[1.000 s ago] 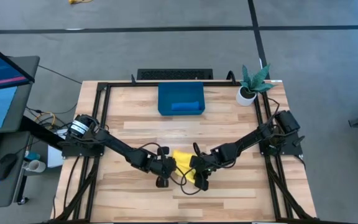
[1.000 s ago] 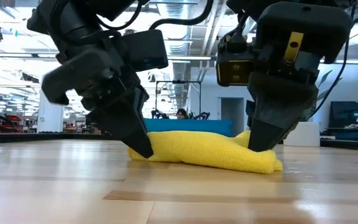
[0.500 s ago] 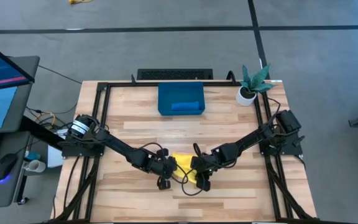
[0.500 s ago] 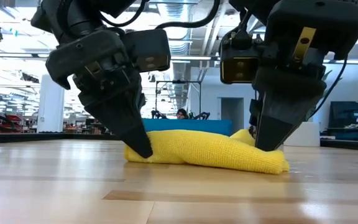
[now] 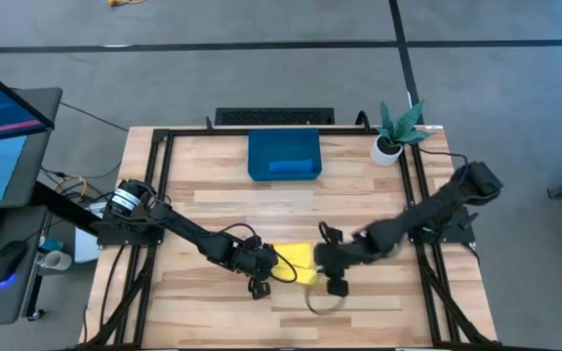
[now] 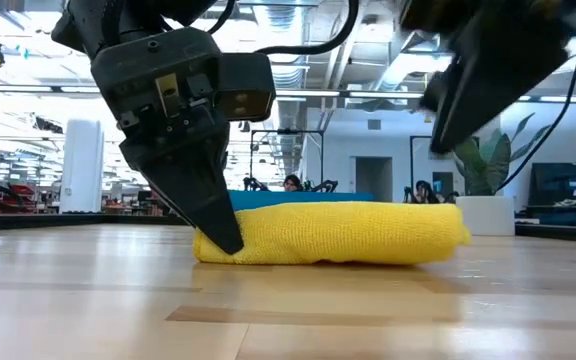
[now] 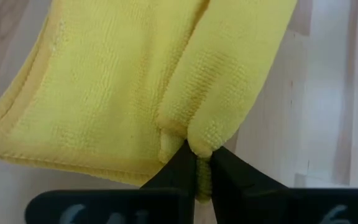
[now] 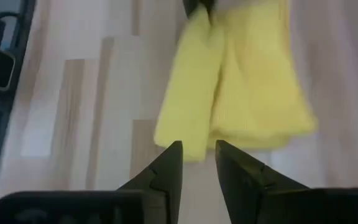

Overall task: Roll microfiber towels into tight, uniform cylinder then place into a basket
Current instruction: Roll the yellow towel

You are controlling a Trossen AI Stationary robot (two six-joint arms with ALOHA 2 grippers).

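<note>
From the overhead camera I see the bright yellow microfiber towel lying bunched on the pale wooden table, near its front edge and about midway across. My left gripper is down at the towel's left end, and my right gripper sits just beside its right end. The shallow dark-blue plastic basket rests well apart at the back of the table, with a medium blue towel lying inside it along its near wall. A small white pot with a green plant stands at the back right corner.

At table height, the yellow towel lies as a thick folded roll flat on the wood. The left gripper points down with its tips at the roll's left end. The right gripper is off the cloth, raised above and beyond its right end. A strip of the basket shows just behind the roll.

Through the left wrist camera, the left gripper has its dark fingers pressed together, pinching a fold of the yellow towel.

Through the right wrist camera, the right gripper has its fingers slightly parted with nothing between them, hanging apart from the yellow towel.
</note>
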